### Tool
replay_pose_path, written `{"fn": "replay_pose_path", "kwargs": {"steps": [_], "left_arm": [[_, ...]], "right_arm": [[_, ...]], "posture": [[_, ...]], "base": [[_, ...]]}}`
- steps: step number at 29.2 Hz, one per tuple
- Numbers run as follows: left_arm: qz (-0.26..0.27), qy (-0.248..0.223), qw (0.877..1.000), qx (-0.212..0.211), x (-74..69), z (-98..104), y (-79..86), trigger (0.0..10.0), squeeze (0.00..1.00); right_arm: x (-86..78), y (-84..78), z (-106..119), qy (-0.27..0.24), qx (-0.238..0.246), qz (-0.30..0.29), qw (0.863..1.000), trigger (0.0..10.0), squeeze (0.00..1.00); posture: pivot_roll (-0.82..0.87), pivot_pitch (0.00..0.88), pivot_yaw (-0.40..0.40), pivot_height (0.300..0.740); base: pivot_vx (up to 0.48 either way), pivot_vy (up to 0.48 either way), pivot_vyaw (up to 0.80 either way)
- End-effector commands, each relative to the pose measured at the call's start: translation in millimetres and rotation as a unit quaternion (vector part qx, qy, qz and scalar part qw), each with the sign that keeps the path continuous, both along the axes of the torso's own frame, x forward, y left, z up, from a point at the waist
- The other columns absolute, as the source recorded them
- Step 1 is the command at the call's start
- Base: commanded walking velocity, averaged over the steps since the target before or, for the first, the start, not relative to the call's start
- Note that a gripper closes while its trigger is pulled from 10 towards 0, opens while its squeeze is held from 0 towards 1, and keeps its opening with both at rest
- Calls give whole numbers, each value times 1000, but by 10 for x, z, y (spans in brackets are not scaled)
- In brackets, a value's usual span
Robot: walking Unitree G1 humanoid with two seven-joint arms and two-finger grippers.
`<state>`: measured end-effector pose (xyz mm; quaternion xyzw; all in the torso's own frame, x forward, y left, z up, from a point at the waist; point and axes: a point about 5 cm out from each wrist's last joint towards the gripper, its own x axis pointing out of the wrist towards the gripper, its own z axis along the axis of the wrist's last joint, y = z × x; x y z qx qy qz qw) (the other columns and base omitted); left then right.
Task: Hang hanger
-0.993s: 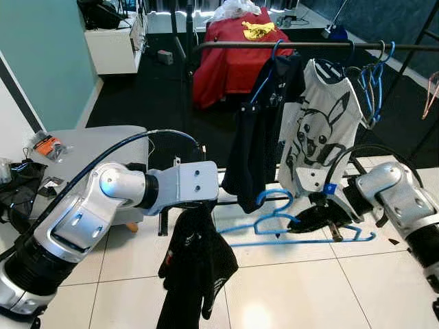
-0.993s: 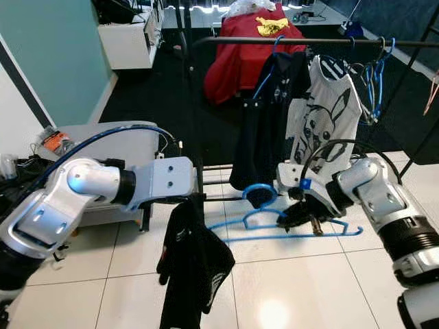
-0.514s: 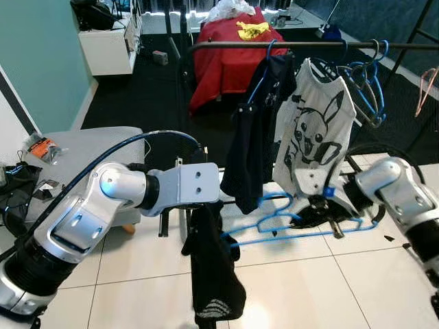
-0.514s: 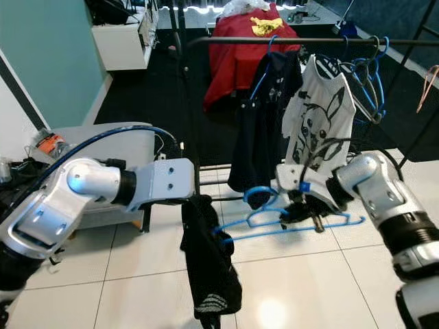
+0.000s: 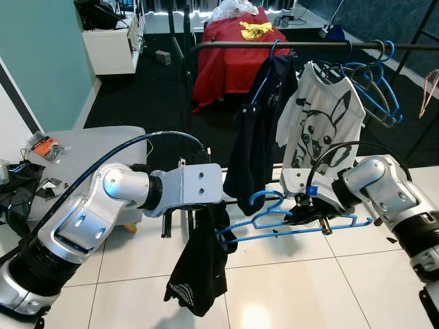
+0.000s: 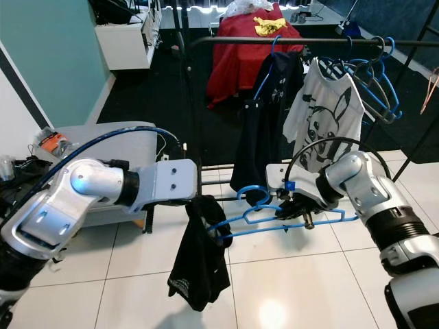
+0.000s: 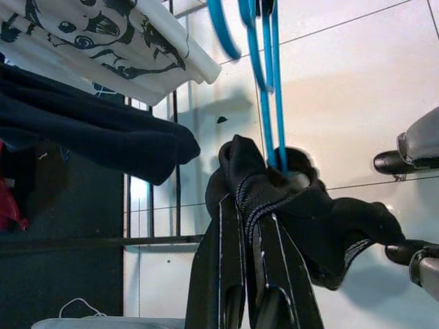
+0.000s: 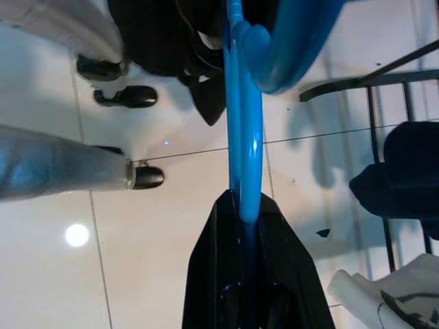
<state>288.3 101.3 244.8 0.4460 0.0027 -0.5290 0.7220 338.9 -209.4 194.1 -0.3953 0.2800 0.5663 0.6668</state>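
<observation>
At far left a grey table (image 5: 82, 140) holds an orange packet (image 5: 45, 146) and dark clutter, with a teal wall (image 5: 41, 55) behind it. The left arm reaches in from there, a blue cable (image 5: 130, 147) arching over it, and the left gripper (image 7: 248, 226) sits low in front of the rack, its two black fingers (image 7: 226, 274) pressed close together on a fold of a black garment (image 5: 200, 264). The garment hangs limp below the gripper above the white tiled floor (image 5: 295, 288), and its upper part is bunched around the left end of a blue hanger (image 5: 295, 223). The hanger lies roughly level between the two arms, below the rail and not hooked on it, its hook (image 5: 264, 199) curling upward near the middle. The right gripper (image 8: 243, 226) grips the hanger at its middle, jaws closed tight on the blue bar just beneath the hook, with the right arm's silver elbow (image 5: 384, 188) bent to the right of it. Behind, a dark rail (image 5: 309, 45) runs across the top; from it hang a black shirt (image 5: 257, 133) on a blue hanger, then a white shirt (image 5: 319, 127) with a cartoon print, then several empty blue hangers (image 5: 374, 82) bunched toward the right. Beyond the rail, something draped in red cloth (image 5: 230, 55) stands on the dark floor.
</observation>
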Motion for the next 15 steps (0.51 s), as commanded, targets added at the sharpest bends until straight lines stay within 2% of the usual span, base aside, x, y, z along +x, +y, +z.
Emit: {"fn": "replay_pose_path", "kwargs": {"steps": [1,8,15], "left_arm": [[-13,-6,1000,-4,-33,47,-89,10000,0],[-9,-5,1000,0,-18,33,-108,10000,0],[-12,-6,1000,1,-19,32,-125,10000,0]], "right_arm": [[56,112,3,-12,4,-6,1000,10000,0],[93,326,40,-33,31,12,999,10000,0],[108,439,123,-48,48,29,997,10000,0]], "posture": [[-5,60,-18,740],[-4,62,-23,740],[-5,63,-24,740]], "base": [[0,0,0],[0,0,0],[0,0,0]]}}
